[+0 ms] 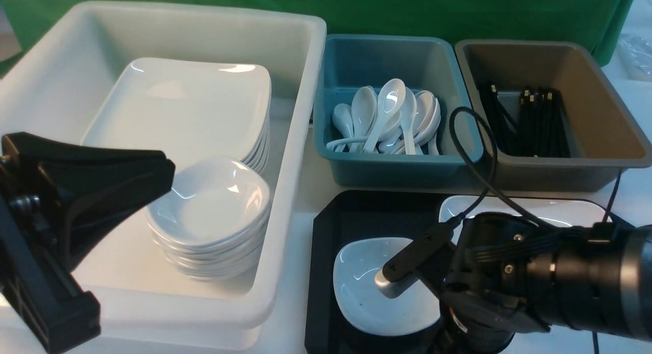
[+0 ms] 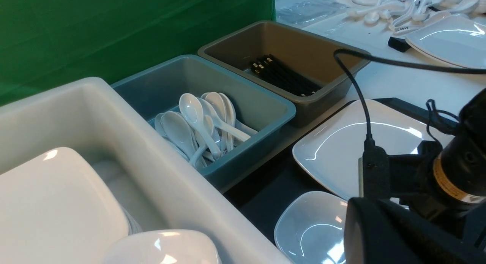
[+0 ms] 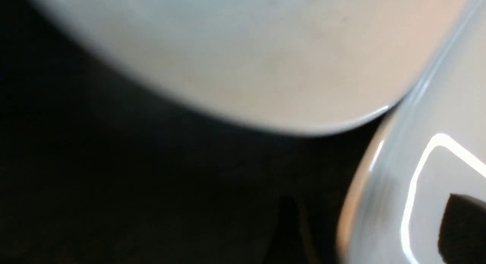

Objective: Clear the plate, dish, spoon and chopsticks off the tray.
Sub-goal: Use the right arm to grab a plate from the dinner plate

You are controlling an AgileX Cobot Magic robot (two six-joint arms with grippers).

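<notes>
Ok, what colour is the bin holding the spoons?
Teal blue-grey bin, clearest in the front view.

Bare tray at lower centre leaves open room above the dish — the right arm and its looping cable crowd the plate, lower right.

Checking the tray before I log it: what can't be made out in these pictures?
Right tool: front view, hidden under the right arm; open or shut unclear.
Tray, right part: front view, covered by that arm; any spoon or chopsticks unseen.
Right wrist view: blurred, only white rims.
Left tool: front view, cut by the edge.
</notes>
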